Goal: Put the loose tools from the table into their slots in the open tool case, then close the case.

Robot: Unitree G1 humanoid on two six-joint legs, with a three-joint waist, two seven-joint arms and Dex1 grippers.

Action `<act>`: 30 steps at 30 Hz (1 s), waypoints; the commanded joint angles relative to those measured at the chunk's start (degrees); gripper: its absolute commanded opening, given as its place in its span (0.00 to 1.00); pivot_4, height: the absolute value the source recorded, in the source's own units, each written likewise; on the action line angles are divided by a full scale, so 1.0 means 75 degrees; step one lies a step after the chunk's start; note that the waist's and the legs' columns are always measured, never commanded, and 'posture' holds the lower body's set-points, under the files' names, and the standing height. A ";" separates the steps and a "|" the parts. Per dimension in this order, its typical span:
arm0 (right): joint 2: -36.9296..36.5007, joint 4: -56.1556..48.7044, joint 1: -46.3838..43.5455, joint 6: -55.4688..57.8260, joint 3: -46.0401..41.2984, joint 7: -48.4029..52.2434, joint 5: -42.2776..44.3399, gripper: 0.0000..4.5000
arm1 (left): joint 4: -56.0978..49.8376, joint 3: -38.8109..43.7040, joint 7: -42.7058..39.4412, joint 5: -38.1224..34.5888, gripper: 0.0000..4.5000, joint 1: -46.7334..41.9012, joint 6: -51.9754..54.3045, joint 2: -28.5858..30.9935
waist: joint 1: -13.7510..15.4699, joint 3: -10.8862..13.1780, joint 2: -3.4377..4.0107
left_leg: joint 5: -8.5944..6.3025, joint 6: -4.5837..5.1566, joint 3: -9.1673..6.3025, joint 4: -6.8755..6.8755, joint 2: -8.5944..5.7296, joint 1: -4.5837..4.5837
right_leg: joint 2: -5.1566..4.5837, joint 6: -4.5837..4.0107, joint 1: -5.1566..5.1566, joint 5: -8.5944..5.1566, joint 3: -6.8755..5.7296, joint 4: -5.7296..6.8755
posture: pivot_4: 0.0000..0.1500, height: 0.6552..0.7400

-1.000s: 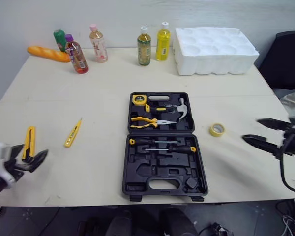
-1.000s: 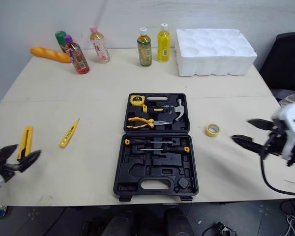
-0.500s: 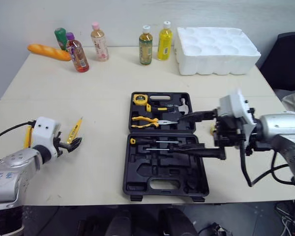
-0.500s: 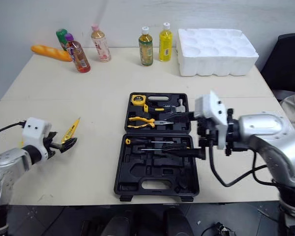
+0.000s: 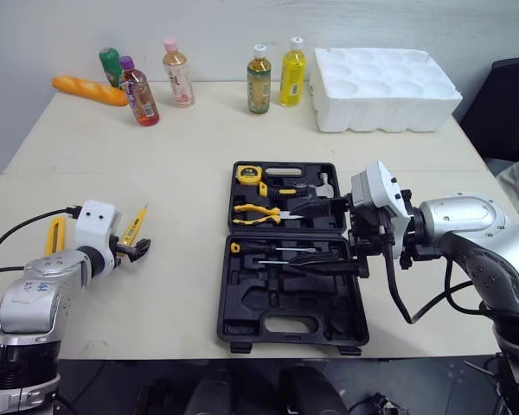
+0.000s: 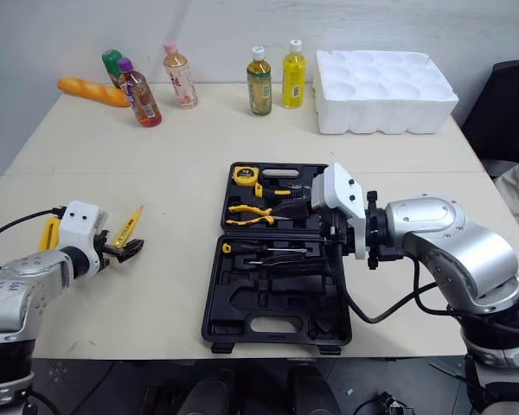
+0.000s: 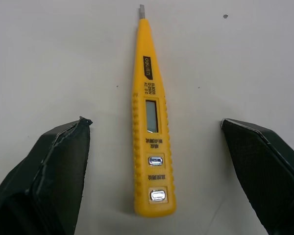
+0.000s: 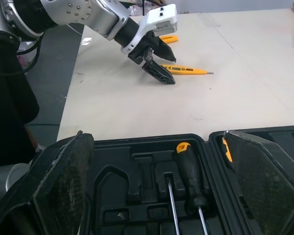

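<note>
The step in hand is, I judge, picking up the yellow tester pen [image 7: 150,125], which lies flat on the desk well to the left of the open tool case [image 5: 281,304]. The left hand [image 5: 135,252] is spread, one finger on either side of the pen's butt end, touching neither side. The pen's long axis runs along the hand's own line. Its metal tip points away from the robot and leans a little toward the case. To grip well, the hand should come further along the body toward the display window, so the pen does not swing from its end. It should then sink until the fingertips nearly meet the desk and close across the narrow width. The right hand [image 5: 298,233] hovers spread over the case's middle, above the screwdrivers [image 8: 186,181], holding nothing.
</note>
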 commanded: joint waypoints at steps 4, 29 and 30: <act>0.0096 -0.0026 -0.0221 -0.0143 -0.0187 0.0012 0.0004 1.00 | 0.0182 0.0199 0.0037 0.0040 0.42 -0.0123 0.0470 -0.0077 | -0.0037 0.0000 0.0000 | 0.0001 -0.0002 -0.0001 0.0000 0.0000 0.0003 | 0.0002 0.0000 0.0000 0.0000 0.0000 0.0003 | 1.00 1.00; -0.1029 -0.0792 0.1431 0.0508 -0.1487 0.0006 0.0732 1.00 | -0.1587 -0.2446 -0.5086 -0.1553 0.11 -0.2595 -0.0870 0.1750 | 0.0159 0.0007 -0.0011 | 0.0002 -0.0004 -0.0001 0.0000 -0.0003 -0.0038 | -0.0003 0.0000 -0.0025 0.0000 0.0000 -0.0021 | 1.00 1.00; -0.1089 -0.0854 0.1563 0.0493 -0.1559 -0.0046 0.0686 1.00 | -0.1510 -0.2723 -0.5181 -0.1442 0.11 -0.2822 -0.0971 0.1682 | 0.0165 0.0007 -0.0011 | 0.0002 -0.0004 -0.0002 0.0000 -0.0003 -0.0038 | 0.0000 0.0000 -0.0026 0.0000 0.0000 -0.0019 | 1.00 1.00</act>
